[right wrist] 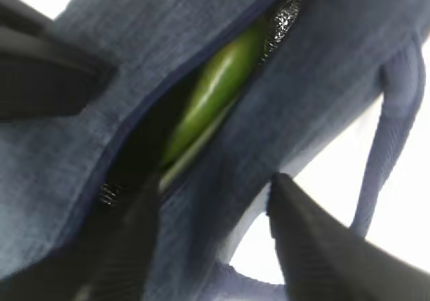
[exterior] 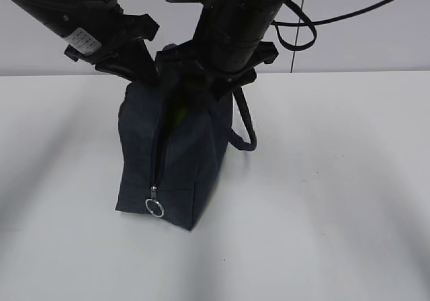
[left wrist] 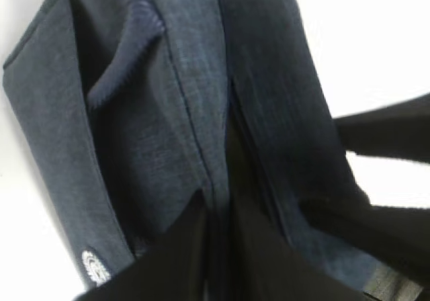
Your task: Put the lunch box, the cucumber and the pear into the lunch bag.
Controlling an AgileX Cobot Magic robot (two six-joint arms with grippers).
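Plain white tabletop (exterior: 349, 200) under soft, even light, pale grey wall (exterior: 376, 42) behind.

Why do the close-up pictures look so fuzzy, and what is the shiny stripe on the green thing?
Both wrist views sit very near the boxy dark navy fabric lunch bag, so cloth and gripper fingers blur. In the right wrist view, the stripe is light glaring off the smooth dark green cucumber inside the opening. The exterior view is sharper, with soft grey arm shadows on the white table.
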